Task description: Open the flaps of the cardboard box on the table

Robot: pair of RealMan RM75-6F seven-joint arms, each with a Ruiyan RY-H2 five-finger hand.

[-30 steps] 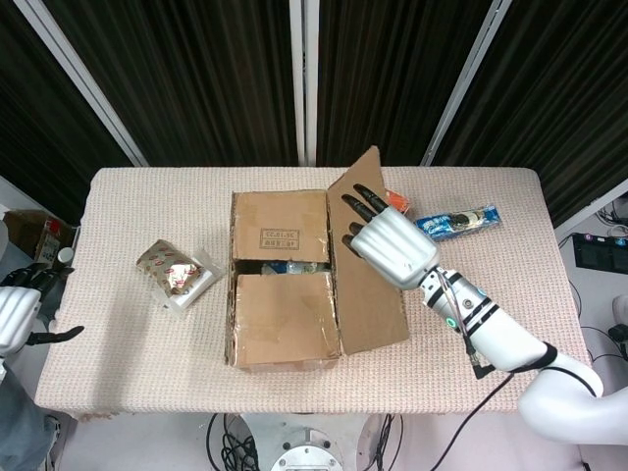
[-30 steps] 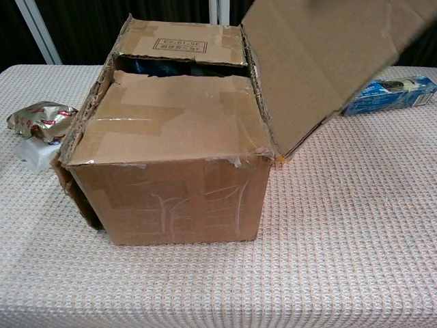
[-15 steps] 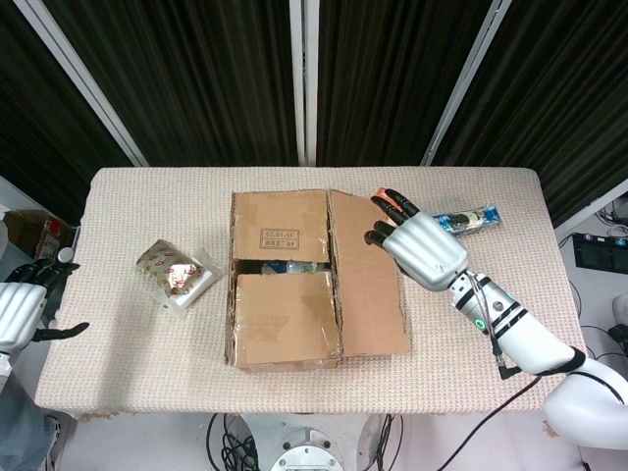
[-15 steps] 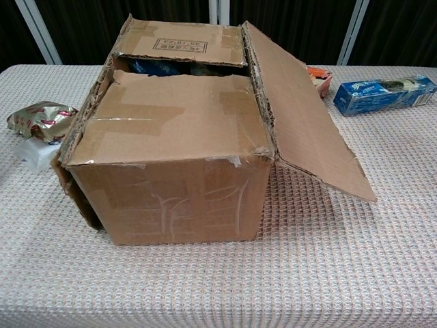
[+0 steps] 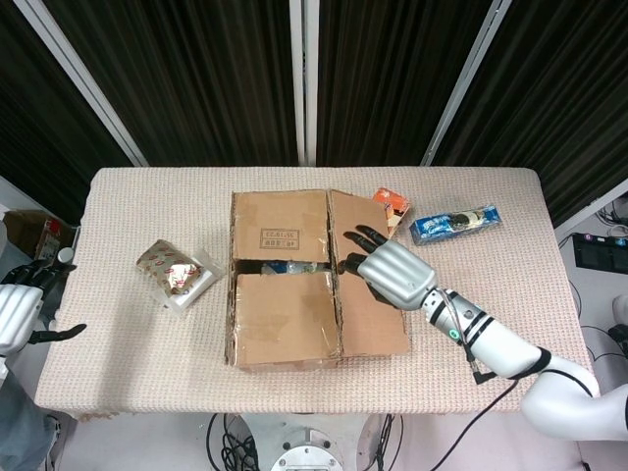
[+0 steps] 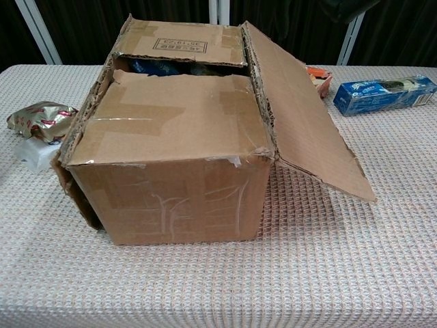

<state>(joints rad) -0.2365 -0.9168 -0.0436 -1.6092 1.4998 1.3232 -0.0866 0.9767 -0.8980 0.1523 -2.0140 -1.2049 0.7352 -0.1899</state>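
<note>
While the box [image 5: 285, 280] sits mid-table, nearer the front edge than the back, its right flap [image 5: 368, 285] hangs folded out and down over the right side, its free edge slanting toward the table [image 5: 491, 314]. Two inner flaps lie roughly flat across the top, a far flap [image 5: 280, 226] and a near flap [image 5: 285, 314], with a dark gap between them where packets show inside. At the box's left side a left flap [image 6: 68, 188] hangs down against the wall.

Above the right flap is the right hand [image 5: 388, 270], fingers apart and stretched toward the seam by the inner flaps, holding nothing; whether the fingertips touch cardboard cannot be told. Off the table's left edge is the left hand [image 5: 20, 314], fingers loosely spread, holding nothing.

Near the left edge lies a silver pouch [image 5: 177, 273]. Toward the back right corner lie a blue packet [image 5: 454, 223] and, just beside the right flap's far corner, an orange packet [image 5: 392, 204].
</note>
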